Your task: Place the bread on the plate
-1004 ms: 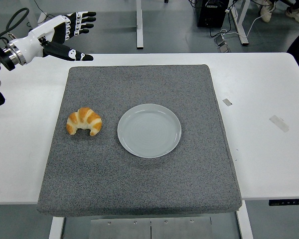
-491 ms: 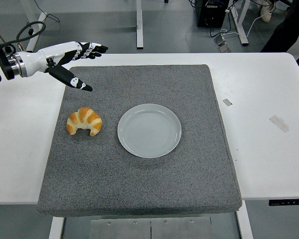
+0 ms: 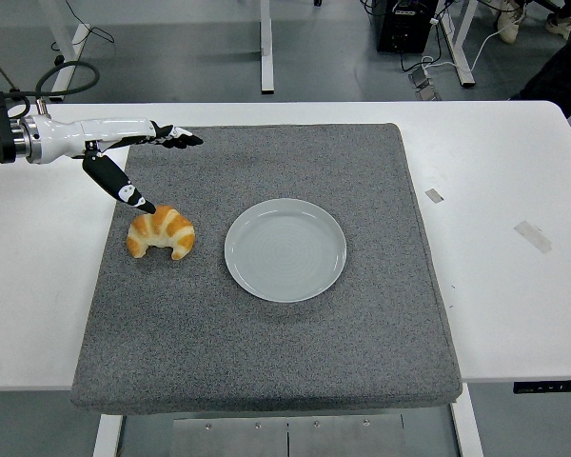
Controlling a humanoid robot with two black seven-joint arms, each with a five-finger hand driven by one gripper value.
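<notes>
we see bare grey mat (image 3: 266, 362) all around the bread (image 3: 161, 232) and the plate (image 3: 285, 249). only the left robot hand (image 3: 133, 157) hangs over the bread, its thumb just beside it.

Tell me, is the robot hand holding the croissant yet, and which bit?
No, nothing is held. The left hand is open above the croissant, which lies on the grey mat beside the empty plate.
</notes>
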